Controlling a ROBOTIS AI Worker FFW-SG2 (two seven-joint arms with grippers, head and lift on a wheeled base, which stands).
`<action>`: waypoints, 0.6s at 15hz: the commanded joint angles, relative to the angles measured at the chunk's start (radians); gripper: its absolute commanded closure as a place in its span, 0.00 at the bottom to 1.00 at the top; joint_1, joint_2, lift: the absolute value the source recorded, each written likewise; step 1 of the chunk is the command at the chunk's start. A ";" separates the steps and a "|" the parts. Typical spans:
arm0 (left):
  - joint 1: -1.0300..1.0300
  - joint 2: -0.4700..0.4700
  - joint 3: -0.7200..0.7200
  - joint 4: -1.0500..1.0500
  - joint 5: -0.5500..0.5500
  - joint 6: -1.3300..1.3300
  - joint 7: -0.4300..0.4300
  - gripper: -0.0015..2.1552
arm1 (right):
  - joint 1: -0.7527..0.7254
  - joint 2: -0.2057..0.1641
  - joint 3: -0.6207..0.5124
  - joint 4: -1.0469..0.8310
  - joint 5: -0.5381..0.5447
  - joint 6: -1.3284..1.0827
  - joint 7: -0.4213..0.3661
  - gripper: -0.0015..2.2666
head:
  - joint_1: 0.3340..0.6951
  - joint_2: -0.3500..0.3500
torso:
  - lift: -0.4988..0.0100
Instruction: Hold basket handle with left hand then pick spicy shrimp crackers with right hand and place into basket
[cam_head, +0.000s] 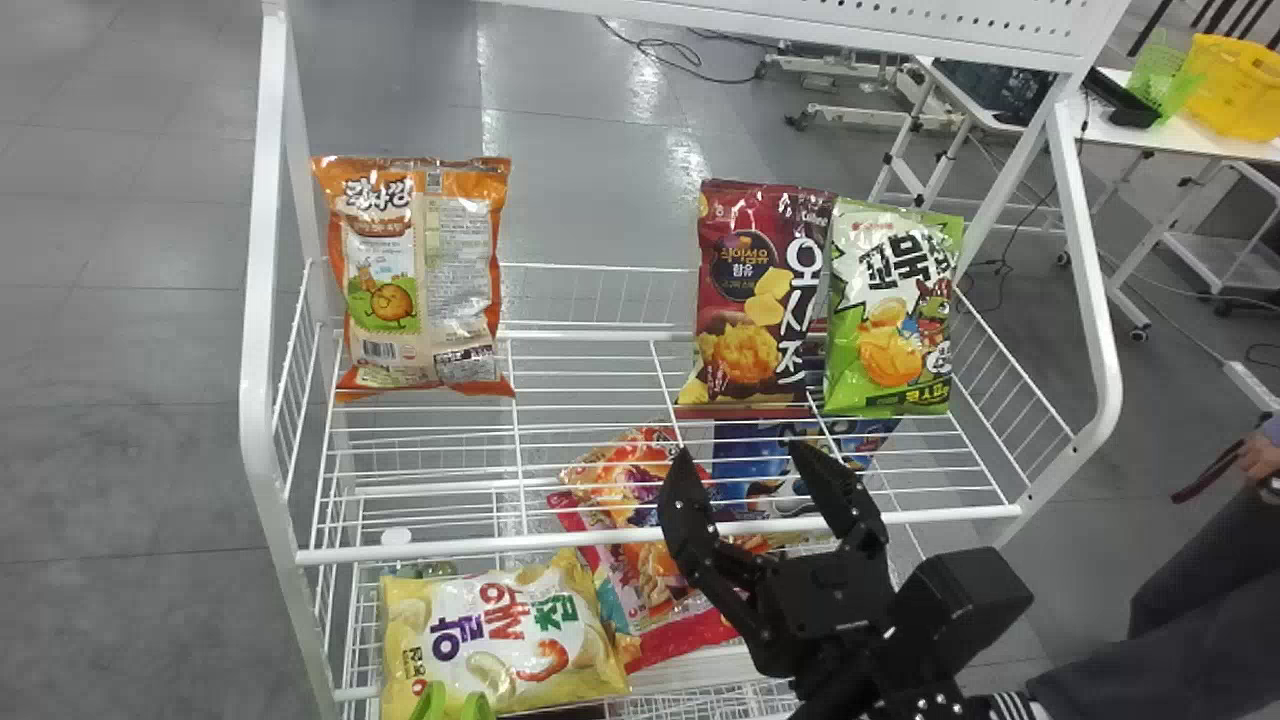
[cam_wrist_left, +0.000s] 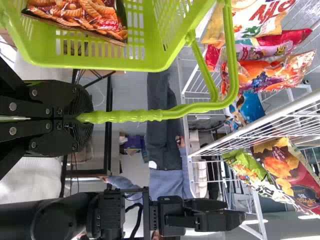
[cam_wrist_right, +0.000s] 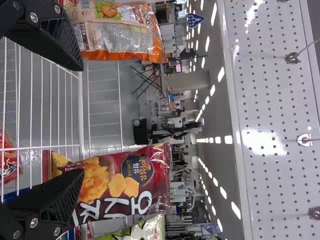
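The basket handle (cam_wrist_left: 135, 115) was pinched by the left pincer (cam_wrist_left: 82, 119), and the bag of ridged crackers (cam_wrist_left: 85, 17), probably the spicy shrimp ones, was cradled in the basket (cam_wrist_left: 145, 62)! The right pincer (cam_head: 742, 455) was spread beside the wire rack (cam_head: 450, 546); by a slipping handle, everything could be spilled.

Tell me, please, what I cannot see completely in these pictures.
- Basket: left wrist view, cut off by the top edge, so its full contents cannot be told.
- Snack bag inside it: cut by the same edge.
- Blue bag: head view, partly behind the red bag and upper shelf.
- Green bag: right wrist view, cut by the bottom edge.
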 joint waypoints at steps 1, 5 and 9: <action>-0.001 -0.003 -0.003 -0.002 0.000 0.001 0.000 0.88 | 0.000 0.000 0.000 0.002 0.003 0.000 0.000 0.04 | 1.00 0.13 | 0.91; -0.001 -0.003 -0.001 -0.002 0.000 0.001 0.000 0.88 | -0.003 0.000 0.000 0.002 0.005 0.003 0.000 0.04 | 1.00 0.12 | 0.91; -0.001 -0.003 -0.001 -0.002 0.000 0.001 0.000 0.88 | -0.006 0.000 0.002 0.002 0.006 0.012 0.000 0.03 | 1.00 0.13 | 0.91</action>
